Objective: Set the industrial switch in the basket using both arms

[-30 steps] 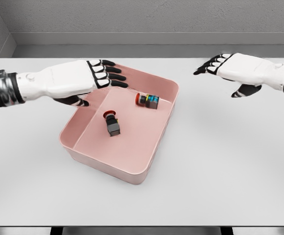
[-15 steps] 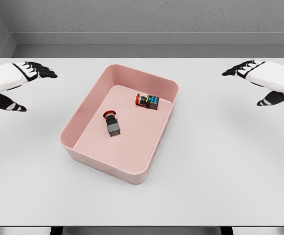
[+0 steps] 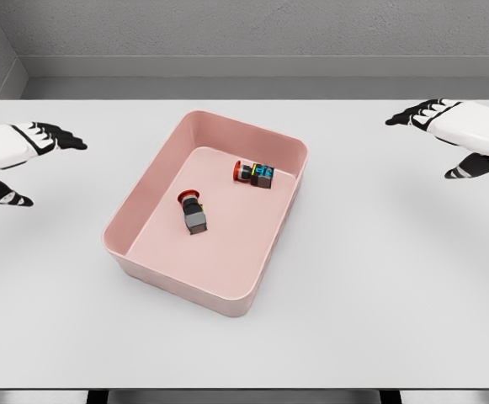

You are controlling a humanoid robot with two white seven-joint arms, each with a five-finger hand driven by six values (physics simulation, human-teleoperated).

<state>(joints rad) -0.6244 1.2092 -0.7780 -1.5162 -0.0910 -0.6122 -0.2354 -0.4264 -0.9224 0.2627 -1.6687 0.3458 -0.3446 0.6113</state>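
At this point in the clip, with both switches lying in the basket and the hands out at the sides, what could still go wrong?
Little looks likely to fail. The switch with blue trim lies close to the basket far wall; a knock to the basket might shift it, though the walls look high enough to keep it in. The grey switch lies on its side and could roll a bit. The left hand and right hand, both open, hang low over the table and could brush it.

A pink basket (image 3: 265, 252) is seen on a white desk (image 3: 395, 295), holding a grey, red-capped switch (image 3: 195, 212) and a black one (image 3: 255, 172) marked red and blue; both hands are white with black fingers.
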